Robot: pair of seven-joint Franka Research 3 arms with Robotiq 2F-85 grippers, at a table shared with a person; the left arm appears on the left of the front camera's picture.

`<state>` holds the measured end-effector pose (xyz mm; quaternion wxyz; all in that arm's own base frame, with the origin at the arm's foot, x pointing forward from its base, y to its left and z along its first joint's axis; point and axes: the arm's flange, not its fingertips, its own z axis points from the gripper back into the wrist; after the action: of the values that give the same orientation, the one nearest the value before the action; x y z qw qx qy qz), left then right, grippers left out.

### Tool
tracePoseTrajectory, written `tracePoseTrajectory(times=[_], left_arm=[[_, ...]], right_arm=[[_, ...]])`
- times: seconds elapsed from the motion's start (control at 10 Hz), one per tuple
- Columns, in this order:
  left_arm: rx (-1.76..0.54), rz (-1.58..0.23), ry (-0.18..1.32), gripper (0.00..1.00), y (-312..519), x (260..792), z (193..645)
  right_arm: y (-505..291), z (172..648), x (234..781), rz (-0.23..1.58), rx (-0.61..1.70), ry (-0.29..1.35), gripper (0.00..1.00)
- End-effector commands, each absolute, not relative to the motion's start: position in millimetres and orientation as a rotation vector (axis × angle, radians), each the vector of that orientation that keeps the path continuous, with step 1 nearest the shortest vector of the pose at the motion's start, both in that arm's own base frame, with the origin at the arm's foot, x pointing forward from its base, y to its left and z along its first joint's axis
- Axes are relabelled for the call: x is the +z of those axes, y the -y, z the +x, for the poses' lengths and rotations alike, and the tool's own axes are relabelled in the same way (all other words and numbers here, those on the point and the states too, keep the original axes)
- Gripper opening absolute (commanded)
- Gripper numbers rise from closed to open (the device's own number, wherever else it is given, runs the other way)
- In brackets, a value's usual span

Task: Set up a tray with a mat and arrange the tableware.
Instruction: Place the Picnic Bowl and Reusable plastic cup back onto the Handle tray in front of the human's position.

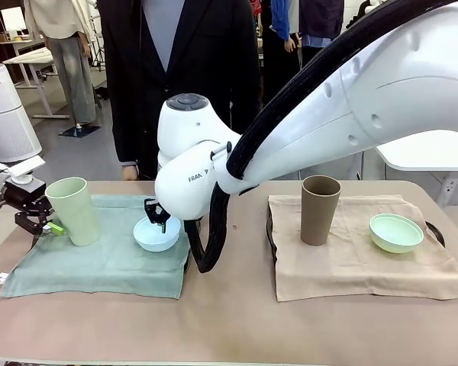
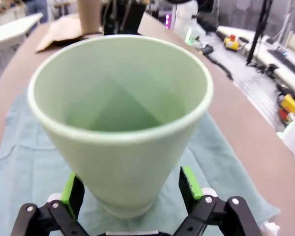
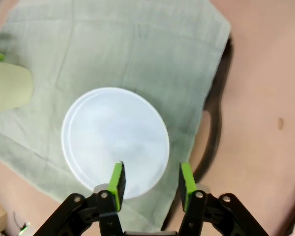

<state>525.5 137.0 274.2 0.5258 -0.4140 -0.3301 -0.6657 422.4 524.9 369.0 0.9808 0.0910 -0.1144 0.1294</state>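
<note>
I see my left gripper (image 2: 132, 196) with jaws wide around the green tumbler (image 1: 73, 210) on the green mat (image 1: 99, 267). My right gripper (image 3: 151, 184), jaws wide, straddles the blue bowl's (image 1: 156, 234) rim, its arm (image 1: 328, 114) blocking the desk's (image 1: 229, 328) middle.

A person in a dark jacket (image 1: 179, 69) stands at the worktop's (image 1: 229, 320) far edge. A white cylindrical appliance (image 1: 6, 114), possibly an air purifier, stands on the floor at left.
</note>
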Motion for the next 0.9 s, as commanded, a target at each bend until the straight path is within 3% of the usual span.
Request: tracePoseTrajectory(times=[0.0, 0.1, 0.2, 0.5, 0.8], left_arm=[[-1.574, -0.912, 0.730, 1.00, -150.3, 293.1, 525.0], [-1.566, -0.870, 0.736, 1.00, -160.1, 300.3, 527.3], [-1.560, -0.822, 0.742, 1.00, -170.9, 307.4, 528.4], [-1.509, -0.659, 0.716, 1.00, -215.4, 361.5, 514.2], [-1.541, -0.450, 0.484, 1.00, -218.7, 446.5, 466.5]], right_arm=[[-506.1, 403.4, 388.9, 0.146, 0.270, 0.241, 1.00], [-499.3, 395.8, 395.6, 0.146, 0.269, 0.253, 0.89], [-492.8, 386.2, 401.4, 0.146, 0.270, 0.262, 1.00], [-467.5, 340.4, 442.3, 0.046, 0.235, 0.263, 1.00], [-463.0, 294.0, 510.2, -0.054, 0.216, 0.329, 1.00]])
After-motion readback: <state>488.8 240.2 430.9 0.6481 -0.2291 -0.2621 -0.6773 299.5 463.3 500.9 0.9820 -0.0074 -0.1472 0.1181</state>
